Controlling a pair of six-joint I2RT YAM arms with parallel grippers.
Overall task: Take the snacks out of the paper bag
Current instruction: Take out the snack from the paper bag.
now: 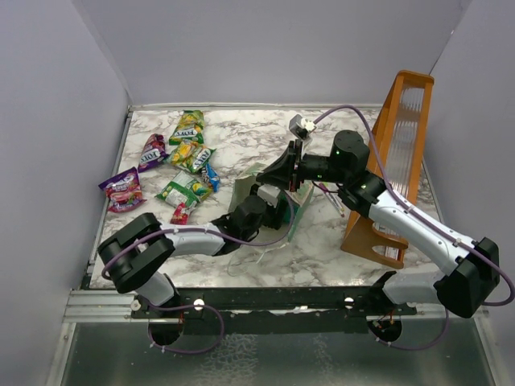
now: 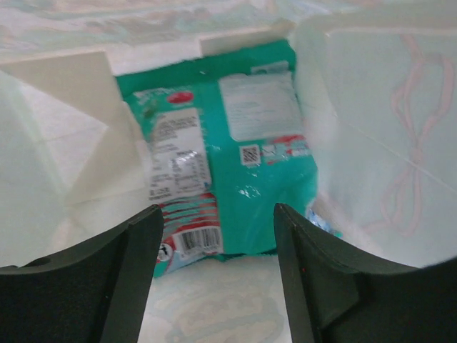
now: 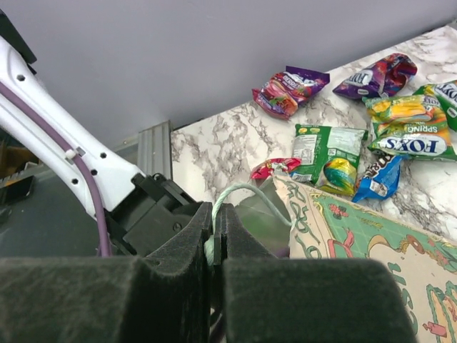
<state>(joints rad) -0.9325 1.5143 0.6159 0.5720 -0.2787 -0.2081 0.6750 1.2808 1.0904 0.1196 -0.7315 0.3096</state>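
Observation:
The mint-green paper bag point(image 1: 299, 211) lies tilted at the table's middle, and its patterned side shows in the right wrist view point(image 3: 371, 246). My left gripper point(image 1: 256, 207) reaches into its mouth. In the left wrist view the left gripper point(image 2: 218, 239) is open inside the cream walls, its jaws either side of the near end of a teal packet point(image 2: 239, 161) but not touching it. My right gripper point(image 1: 291, 166) is shut on the bag's thin loop handle point(image 3: 246, 189); it also shows in the right wrist view point(image 3: 216, 232). Several snacks point(image 1: 187, 161) lie on the table at left.
A tall orange-brown wooden rack point(image 1: 396, 161) stands at right, close to my right arm. Thin pens point(image 1: 330, 193) lie between the bag and the rack. The loose packets include a purple one point(image 1: 122, 189) near the left wall and a green one point(image 3: 325, 153). Grey walls enclose the table.

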